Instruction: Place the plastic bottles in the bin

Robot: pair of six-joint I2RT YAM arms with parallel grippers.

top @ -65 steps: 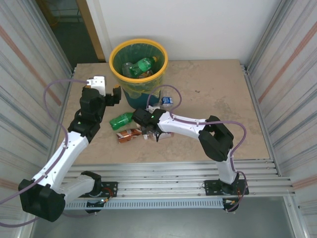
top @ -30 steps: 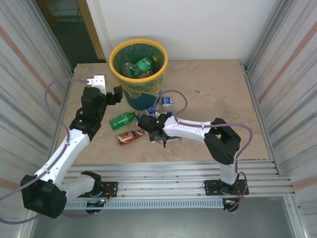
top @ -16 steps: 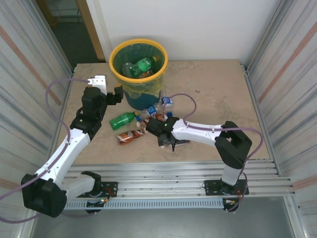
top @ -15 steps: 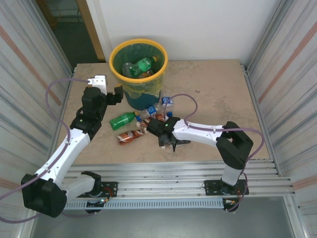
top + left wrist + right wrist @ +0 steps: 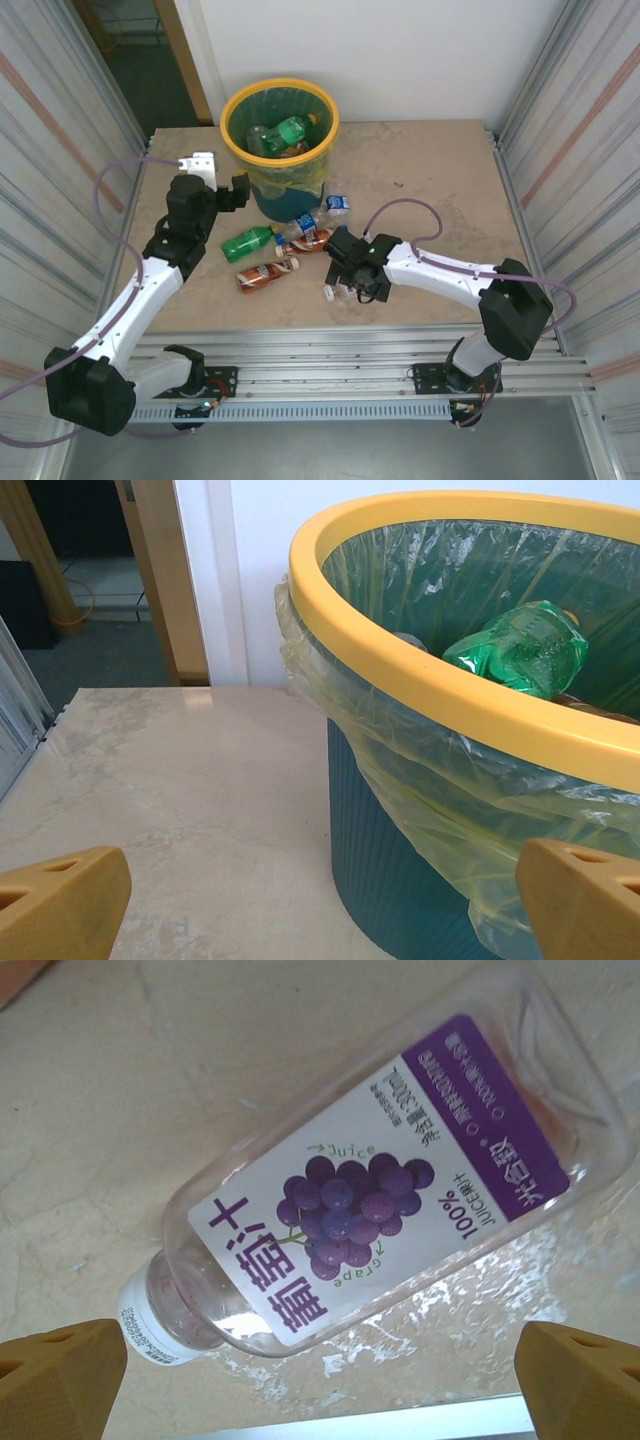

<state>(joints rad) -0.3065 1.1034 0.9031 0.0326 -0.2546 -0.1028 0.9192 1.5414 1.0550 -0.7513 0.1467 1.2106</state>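
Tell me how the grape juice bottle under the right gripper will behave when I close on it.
The grape juice bottle looks clear and empty, so it is probably very light. Its thin walls will likely give rather than resist when the right gripper squeezes. Lying on its side on the smooth table, it may roll or skid if nudged off-centre.

Lighting bright, even, diffuse; soft faint shadows on beige marbled tabletop (image 5: 440, 190); white glare streaks on clear purple-labelled plastic bottle (image 5: 380, 1200); focus sharp in both wrist views
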